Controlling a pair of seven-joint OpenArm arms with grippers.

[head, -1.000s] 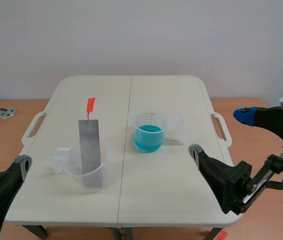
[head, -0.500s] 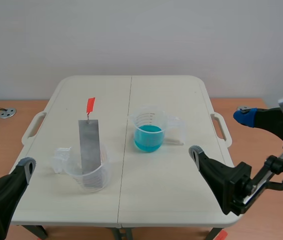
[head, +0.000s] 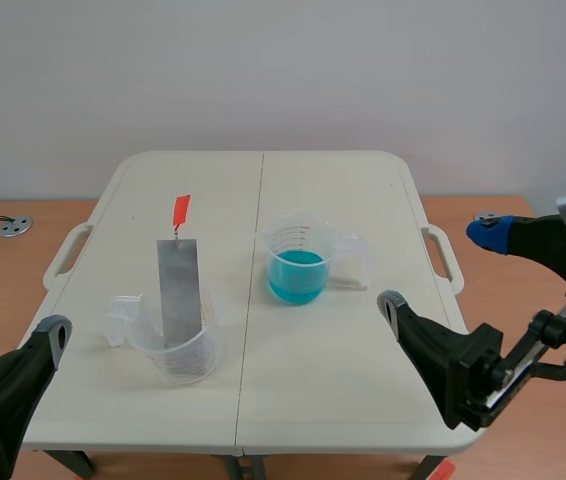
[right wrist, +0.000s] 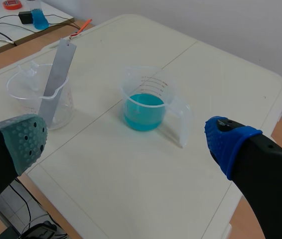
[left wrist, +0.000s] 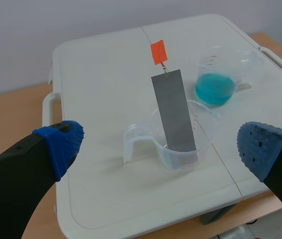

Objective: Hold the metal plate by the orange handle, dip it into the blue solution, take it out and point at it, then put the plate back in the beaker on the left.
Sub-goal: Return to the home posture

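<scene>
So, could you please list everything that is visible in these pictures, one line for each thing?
table: one, white, bears both beakers.
left beaker: one, clear, on the table's left half.
plate: one, grey metal, stands tilted in the left beaker.
handle: one, orange, at the plate's top end.
right beaker: one, clear, just right of the table's middle seam.
solution: blue, fills the right beaker's lower part.
disc: one, grey, on the brown surface left of the table.
left gripper: one, black, blue pads, open, near the left beaker.
right gripper: one, black, one grey-green and one blue pad, open, at the table's right edge.
</scene>
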